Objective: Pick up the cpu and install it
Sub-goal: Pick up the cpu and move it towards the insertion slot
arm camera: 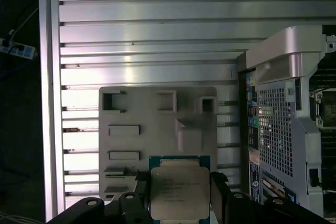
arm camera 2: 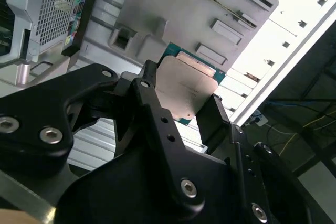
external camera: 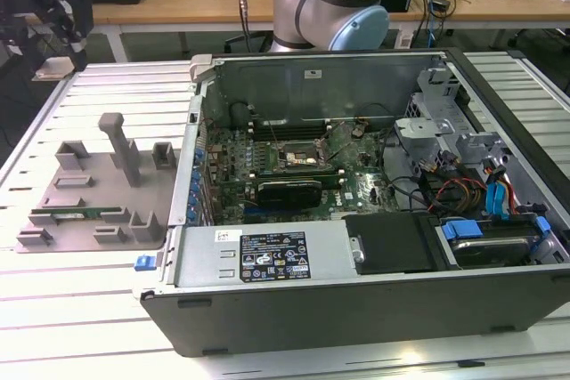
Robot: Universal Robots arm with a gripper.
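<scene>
The cpu (arm camera: 180, 192), a small square chip with a silvery top plate and a green rim, sits between the black fingers (arm camera: 140, 195) of my gripper (arm camera: 180, 199), which is shut on its two sides. In the second wrist view the cpu (arm camera 2: 185, 86) shows tilted in the gripper (arm camera 2: 184, 106), high over the table. Below it lies the grey holder tray (arm camera: 157, 124). In the exterior view the gripper (external camera: 58, 20) hangs at the far left, above and behind the tray (external camera: 89, 193), well away from the open computer case (external camera: 356, 255) and its bare square socket (external camera: 298, 153).
A green memory stick (external camera: 76, 214) lies in the tray's front slot. Inside the case are a black card (external camera: 289, 191), cables (external camera: 463, 189) and a drive bay (external camera: 490, 242). The arm's base (external camera: 329, 2) stands behind the case. The slatted metal table (external camera: 80, 309) lies around both.
</scene>
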